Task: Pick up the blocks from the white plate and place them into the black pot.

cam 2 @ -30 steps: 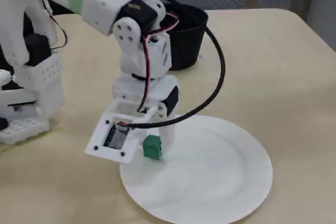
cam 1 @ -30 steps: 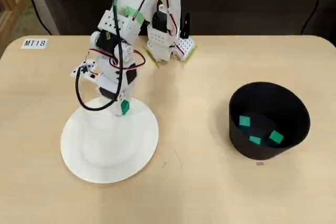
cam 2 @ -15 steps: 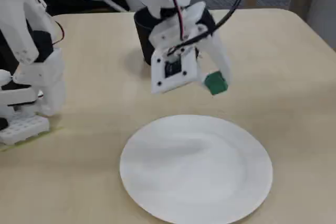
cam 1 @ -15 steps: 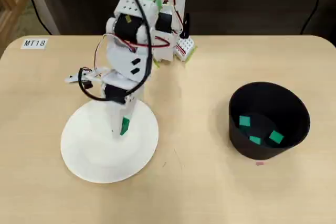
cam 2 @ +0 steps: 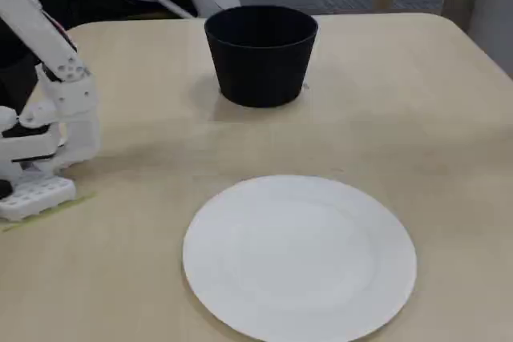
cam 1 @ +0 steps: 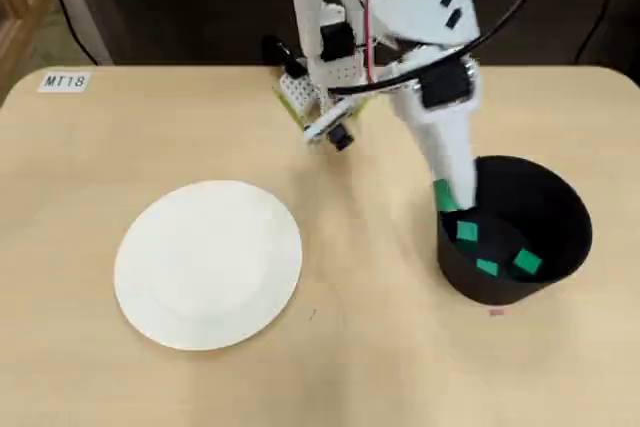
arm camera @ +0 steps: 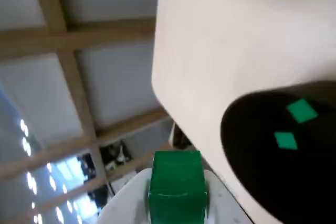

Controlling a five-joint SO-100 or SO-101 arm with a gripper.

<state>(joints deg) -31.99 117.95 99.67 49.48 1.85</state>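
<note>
My gripper [cam 1: 447, 196] is shut on a green block [cam 1: 446, 197] and hangs over the left rim of the black pot [cam 1: 560, 209]. The wrist view shows that block [arm camera: 176, 187] clamped between the white fingers, with the pot [arm camera: 262, 182] to its right. Three more green blocks [cam 1: 466, 232] lie on the pot's floor. The white plate [cam 1: 208, 263] sits bare at the left of the overhead view. In the fixed view the plate [cam 2: 299, 256] lies in front and the pot [cam 2: 261, 55] stands behind it; the gripper is above that frame's top edge.
The arm's white base [cam 1: 322, 87] stands at the table's far edge in the overhead view and at the left [cam 2: 40, 150] in the fixed view. A label reading MT18 [cam 1: 66, 81] is stuck at the far left corner.
The gripper lifted the green block off the plate and carried it to the right across the table to the pot's left rim. The plate now holds nothing.
</note>
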